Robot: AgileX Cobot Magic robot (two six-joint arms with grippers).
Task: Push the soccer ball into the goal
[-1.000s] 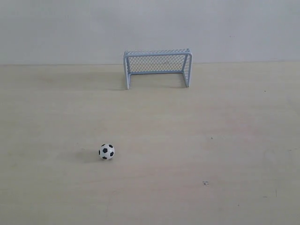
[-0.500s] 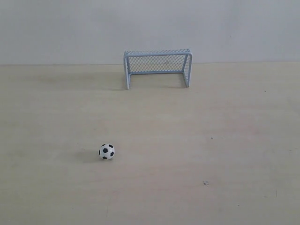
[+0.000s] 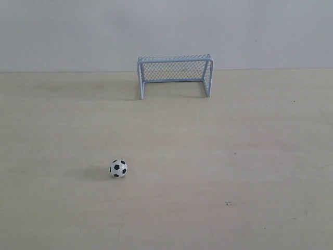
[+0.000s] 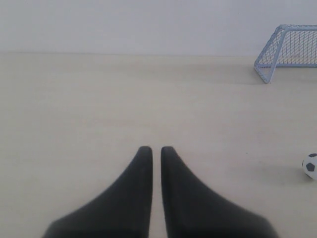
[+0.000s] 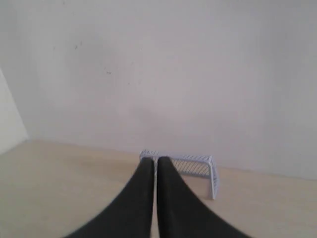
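Shows the soccer ball lying on the pale wooden table, toward the near left in the exterior view and well apart from the goal. Being round, offers no long axis or heading. Places the goal upright at the table's far edge, just before the white wall, its long axis running side to side along that edge, open mouth facing the near side, netting behind. Sets the ball a little left of the line of the goal's left post. Leaves open tabletop between ball and goal and all round the ball. Shows the left gripper low over the table, black jaws drawn together but for a thin slit, gripping nothing, the ball near but apart from it. Shows the right gripper likewise closed on nothing, raised higher, pointing toward the goal
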